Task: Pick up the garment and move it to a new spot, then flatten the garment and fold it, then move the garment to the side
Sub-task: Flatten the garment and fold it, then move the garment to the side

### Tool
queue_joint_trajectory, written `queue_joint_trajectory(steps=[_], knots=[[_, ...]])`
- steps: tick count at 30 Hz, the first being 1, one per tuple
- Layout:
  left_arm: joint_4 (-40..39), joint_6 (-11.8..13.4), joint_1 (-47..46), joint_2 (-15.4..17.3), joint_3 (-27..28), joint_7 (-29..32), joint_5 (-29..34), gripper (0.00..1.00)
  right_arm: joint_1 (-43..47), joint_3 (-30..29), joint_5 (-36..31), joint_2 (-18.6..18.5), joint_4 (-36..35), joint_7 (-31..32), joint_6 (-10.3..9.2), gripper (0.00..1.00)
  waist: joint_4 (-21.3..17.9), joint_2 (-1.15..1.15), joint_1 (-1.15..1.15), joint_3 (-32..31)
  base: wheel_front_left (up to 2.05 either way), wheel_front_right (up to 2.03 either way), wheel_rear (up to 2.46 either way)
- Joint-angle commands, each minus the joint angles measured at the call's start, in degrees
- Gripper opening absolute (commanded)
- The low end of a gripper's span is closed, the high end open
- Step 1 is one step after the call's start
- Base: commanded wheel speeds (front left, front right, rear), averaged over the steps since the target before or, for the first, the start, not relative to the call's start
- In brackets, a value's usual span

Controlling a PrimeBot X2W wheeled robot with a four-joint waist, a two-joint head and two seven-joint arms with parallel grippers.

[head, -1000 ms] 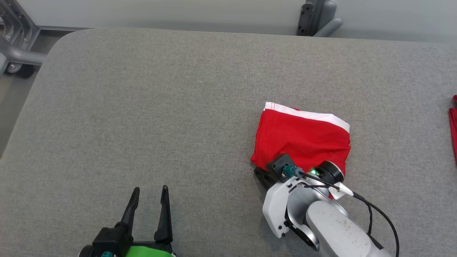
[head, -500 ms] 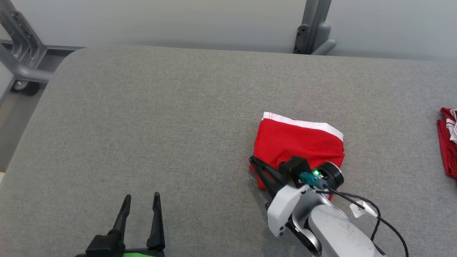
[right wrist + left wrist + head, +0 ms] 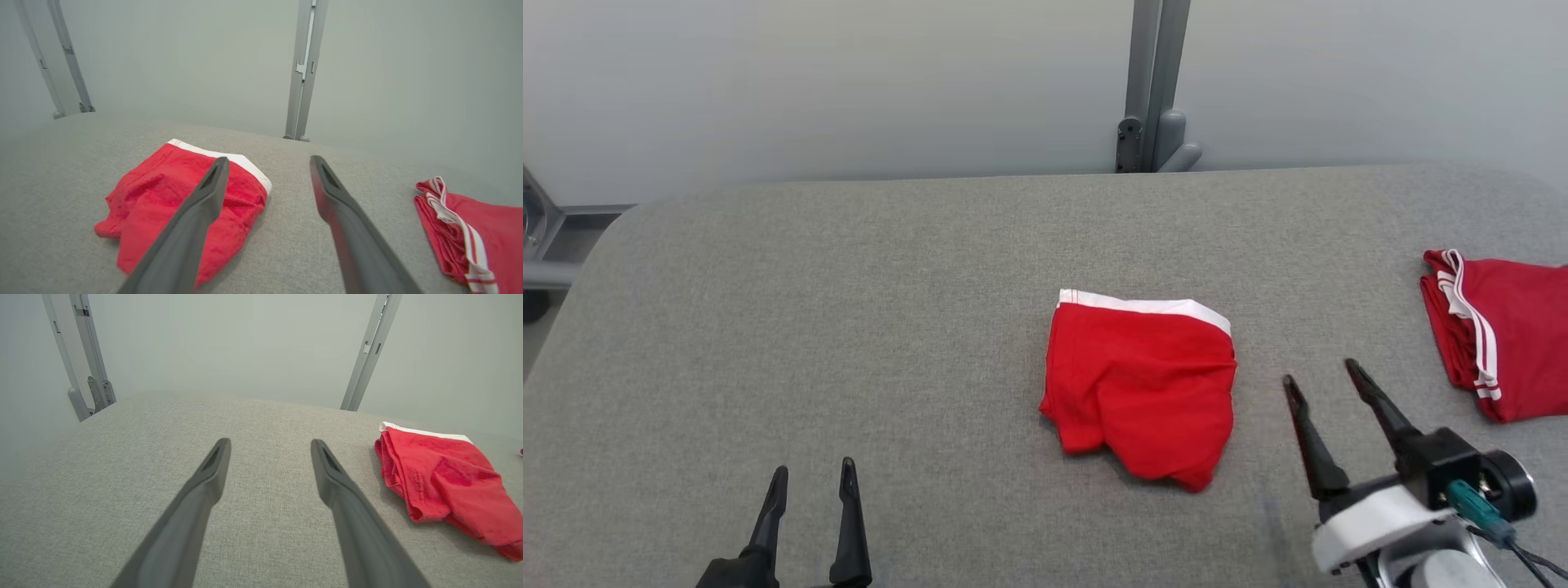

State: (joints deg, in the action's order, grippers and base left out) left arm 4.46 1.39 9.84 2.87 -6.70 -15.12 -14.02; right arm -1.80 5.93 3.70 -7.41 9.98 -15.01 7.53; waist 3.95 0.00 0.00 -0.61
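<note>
- Red garment (image 3: 1141, 392), white-banded, folded: on grey worktop (image 3: 849, 327), near left of right hand (image 3: 1319, 371).
- Right hand: spread wide, empty.
- Left hand (image 3: 814, 465): parted, empty; garment well to its right.

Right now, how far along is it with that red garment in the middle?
Folding looks done: the red garment lies doubled over on the table. Nothing is in hand: the left claw and right claw are open and clear of it. Probably left: moving it to the side, perhaps beside the striped garment at the right.
</note>
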Motion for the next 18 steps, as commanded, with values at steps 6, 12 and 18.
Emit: queue_joint_trajectory(steps=[6, 12, 18], knots=[[0.83, -0.83, -0.28, 0.07, 0.54, 0.00, 1.15, 1.00, 7.20, -7.38, 0.53, 0.22, -2.35, -0.16, -0.08, 1.00, -1.38, 0.00, 0.00, -2.18, 0.00, 0.00, 0.00], [1.43, -1.44, 0.84, 0.07, 1.69, 0.00, 2.04, 1.00, 9.60, -10.53, 1.11, 1.65, -2.94, -0.17, -0.08, 1.00, -1.65, 0.00, 0.00, -2.90, 0.00, 0.00, 0.00], [1.47, -1.38, 1.07, 0.07, 2.17, 0.00, 1.74, 1.00, 9.87, -11.35, 0.75, 3.26, -1.82, -0.17, -0.08, 1.00, -1.66, 0.00, 0.00, -2.99, 0.00, 0.00, 0.00]])
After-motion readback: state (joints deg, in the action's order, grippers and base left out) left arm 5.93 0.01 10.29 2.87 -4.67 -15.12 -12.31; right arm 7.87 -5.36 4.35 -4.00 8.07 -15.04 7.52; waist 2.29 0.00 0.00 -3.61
